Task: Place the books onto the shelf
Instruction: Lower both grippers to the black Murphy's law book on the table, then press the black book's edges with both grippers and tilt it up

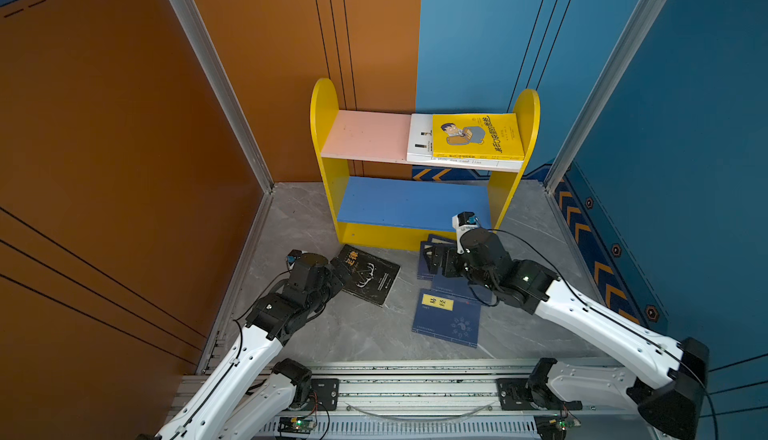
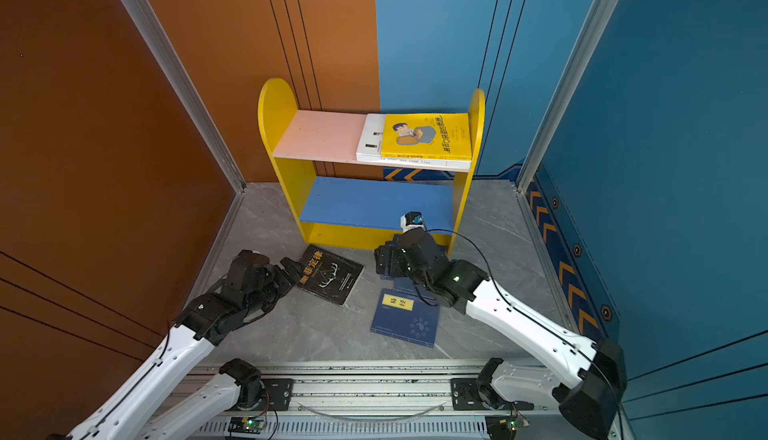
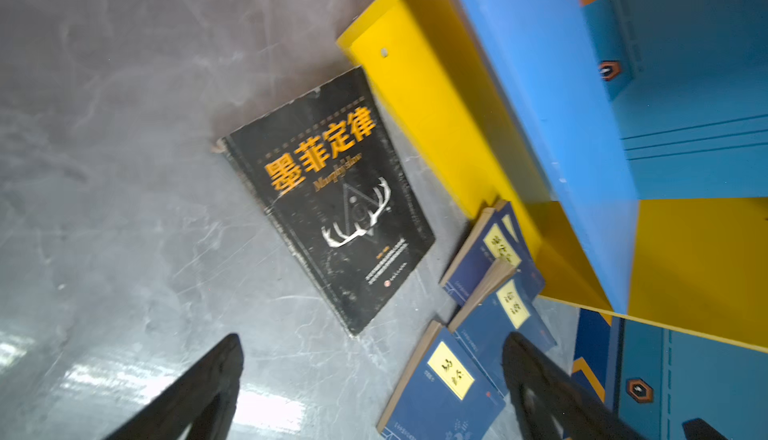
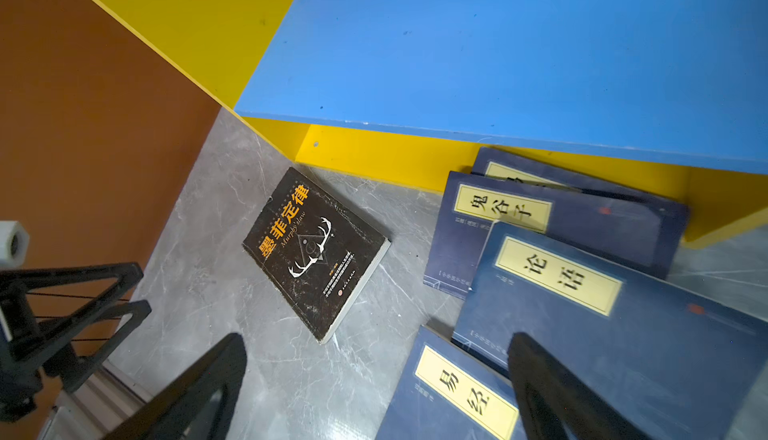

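Black paperback with yellow characters (image 2: 328, 276) lies on the grey floor (image 2: 316, 334) before the yellow-sided wooden shelf (image 2: 272, 101), long axis ten-to-four in both top views. Left gripper (image 2: 291, 267), jaws wide and empty, stands at its nine o'clock, the nearer; right gripper (image 4: 378, 340), equally open, hovers over navy paperbacks (image 4: 623, 334)

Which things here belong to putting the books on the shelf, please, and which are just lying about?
For the job: shelf, yellow book and white book on its pink board, black book and navy books on the floor.
Just there: metal rail, wall panels.
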`<control>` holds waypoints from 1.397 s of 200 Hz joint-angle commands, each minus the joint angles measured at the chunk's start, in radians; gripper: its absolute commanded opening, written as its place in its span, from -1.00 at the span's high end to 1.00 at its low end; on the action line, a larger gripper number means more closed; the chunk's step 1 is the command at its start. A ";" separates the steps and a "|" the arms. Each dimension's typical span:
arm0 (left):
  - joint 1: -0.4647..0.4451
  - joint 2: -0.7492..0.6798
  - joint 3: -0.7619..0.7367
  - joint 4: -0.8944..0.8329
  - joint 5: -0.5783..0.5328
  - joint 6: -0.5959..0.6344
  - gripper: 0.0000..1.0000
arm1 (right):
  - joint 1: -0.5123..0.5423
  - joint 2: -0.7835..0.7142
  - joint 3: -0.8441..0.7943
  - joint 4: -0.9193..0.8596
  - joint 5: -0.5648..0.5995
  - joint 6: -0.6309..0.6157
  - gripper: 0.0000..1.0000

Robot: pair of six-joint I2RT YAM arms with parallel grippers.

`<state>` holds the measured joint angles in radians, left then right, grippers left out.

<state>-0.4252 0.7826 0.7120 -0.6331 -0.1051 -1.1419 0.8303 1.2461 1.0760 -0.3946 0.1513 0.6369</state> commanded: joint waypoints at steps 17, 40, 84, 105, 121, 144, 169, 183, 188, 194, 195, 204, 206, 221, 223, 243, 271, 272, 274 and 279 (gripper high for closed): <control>0.025 0.017 -0.137 0.055 -0.007 -0.071 -0.96 | 0.027 0.232 0.069 0.134 -0.090 -0.016 -1.00; 0.071 0.043 -0.224 0.205 0.075 -0.091 -0.96 | 0.028 0.374 0.136 0.149 -0.164 -0.036 -1.00; 0.107 0.148 -0.259 0.332 0.144 -0.057 -0.96 | 0.020 0.653 0.332 0.162 -0.280 -0.089 -0.98; 0.122 0.205 -0.266 0.391 0.172 -0.054 -0.96 | 0.014 0.751 0.419 0.166 -0.282 -0.101 -0.97; 0.130 0.253 -0.263 0.433 0.183 -0.059 -0.96 | 0.002 0.813 0.478 0.156 -0.290 -0.105 -0.97; 0.131 0.323 -0.237 0.476 0.201 -0.055 -0.96 | -0.016 0.894 0.542 0.132 -0.296 -0.108 -0.96; 0.131 0.390 -0.224 0.512 0.211 -0.062 -0.96 | -0.026 0.950 0.594 0.101 -0.296 -0.114 -0.94; 0.132 0.428 -0.221 0.546 0.223 -0.066 -0.96 | -0.027 0.970 0.613 0.085 -0.290 -0.121 -0.93; 0.133 0.440 -0.222 0.561 0.228 -0.070 -0.96 | -0.026 0.976 0.617 0.080 -0.291 -0.121 -0.92; 0.134 0.454 -0.224 0.579 0.232 -0.075 -0.96 | -0.027 0.986 0.625 0.073 -0.294 -0.120 -0.91; 0.134 0.457 -0.225 0.582 0.233 -0.076 -0.96 | -0.027 0.988 0.624 0.071 -0.295 -0.119 -0.90; 0.136 0.479 -0.229 0.610 0.240 -0.084 -0.96 | -0.025 1.000 0.632 0.061 -0.301 -0.116 -0.87; 0.137 0.482 -0.230 0.616 0.241 -0.086 -0.96 | -0.025 1.003 0.635 0.058 -0.304 -0.115 -0.85; 0.137 0.513 -0.242 0.671 0.253 -0.104 -0.96 | -0.020 1.023 0.650 0.032 -0.323 -0.114 -0.75; 0.137 0.516 -0.242 0.681 0.256 -0.107 -0.96 | -0.019 1.025 0.651 0.029 -0.323 -0.114 -0.74; 0.139 0.545 -0.261 0.767 0.276 -0.128 -0.96 | -0.009 1.041 0.657 0.012 -0.351 -0.116 -0.66; 0.142 0.551 -0.301 0.918 0.305 -0.148 -1.00 | 0.006 1.069 0.675 -0.014 -0.408 -0.117 -0.54; 0.142 0.549 -0.302 0.925 0.306 -0.148 -1.00 | 0.007 1.070 0.676 -0.015 -0.409 -0.117 -0.54; 0.142 0.547 -0.304 0.939 0.307 -0.149 -1.00 | 0.007 1.071 0.678 -0.017 -0.412 -0.117 -0.53; 0.142 0.542 -0.314 0.974 0.312 -0.152 -0.99 | 0.009 1.076 0.681 -0.021 -0.421 -0.118 -0.50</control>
<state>-0.2817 1.2999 0.4522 0.1577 0.1459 -1.2732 0.8307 2.2566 1.7329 -0.3534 -0.1646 0.4915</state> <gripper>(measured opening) 0.997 0.775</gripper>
